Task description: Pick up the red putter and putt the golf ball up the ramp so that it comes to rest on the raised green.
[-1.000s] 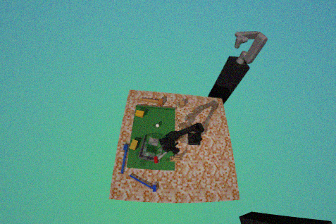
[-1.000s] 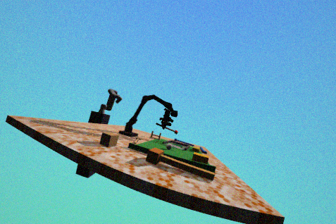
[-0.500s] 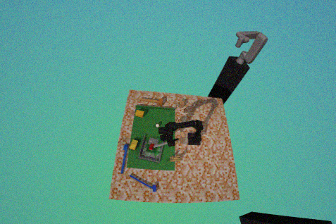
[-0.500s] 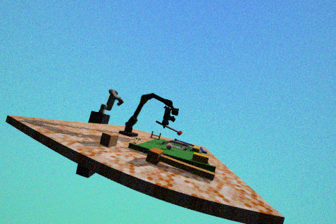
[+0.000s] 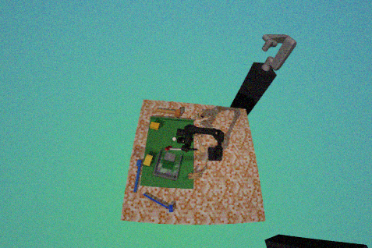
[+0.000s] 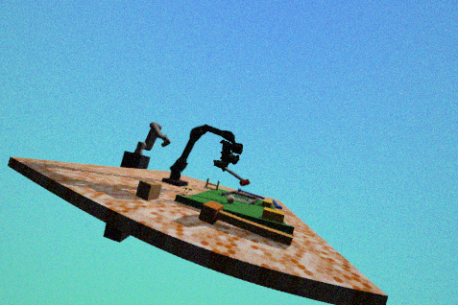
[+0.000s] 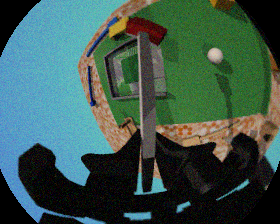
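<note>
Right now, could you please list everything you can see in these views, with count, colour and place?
Table: one, speckled orange-tan, under everything.
Turf mat: one, green, on the table's left part in the top view.
Raised green: one, grey-framed with a green middle, on the mat's near part.
Golf ball: one, white, on the mat beside the putter's head.
Putter: one, red head and pale shaft, held above the mat.
Yellow blocks: two, at the mat's left side.
Blue bars: two, off the mat's left and near edges.
Brown blocks: two, on the table, seen from the exterior view.
Grey arm on a black stand: one, beyond the table's far corner.
Arm: one, black, reaching over the mat.
Gripper: one, black, shut on the putter's shaft.
</note>
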You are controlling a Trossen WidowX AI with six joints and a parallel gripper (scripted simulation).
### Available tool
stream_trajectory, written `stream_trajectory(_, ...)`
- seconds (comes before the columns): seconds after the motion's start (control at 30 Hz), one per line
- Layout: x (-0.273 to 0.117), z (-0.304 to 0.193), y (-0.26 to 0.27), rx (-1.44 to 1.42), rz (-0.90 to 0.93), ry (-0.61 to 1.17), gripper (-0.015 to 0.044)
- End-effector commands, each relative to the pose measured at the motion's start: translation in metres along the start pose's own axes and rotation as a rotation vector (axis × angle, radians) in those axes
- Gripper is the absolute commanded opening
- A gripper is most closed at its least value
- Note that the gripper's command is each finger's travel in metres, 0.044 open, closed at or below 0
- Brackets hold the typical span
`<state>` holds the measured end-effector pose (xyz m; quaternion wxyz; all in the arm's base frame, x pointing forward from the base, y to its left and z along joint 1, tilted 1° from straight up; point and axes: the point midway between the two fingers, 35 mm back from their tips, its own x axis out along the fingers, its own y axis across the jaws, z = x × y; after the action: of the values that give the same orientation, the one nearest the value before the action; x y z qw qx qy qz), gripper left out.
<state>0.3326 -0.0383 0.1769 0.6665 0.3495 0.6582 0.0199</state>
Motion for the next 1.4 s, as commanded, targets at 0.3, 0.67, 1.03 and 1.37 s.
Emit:
stream_trajectory(0.3, -0.046, 0.011, -0.038, 0.402, 0.153, -0.055, 0.0000)
stream_trajectory(0.67, -0.081, 0.012, -0.068, 0.695, 0.282, -0.090, 0.0000)
stream_trajectory(1.03, -0.063, 0.020, -0.101, 0.756, 0.285, -0.031, 0.0000)
stream_trajectory(1.37, -0.056, 0.022, -0.113, 0.769, 0.286, -0.018, 0.0000)
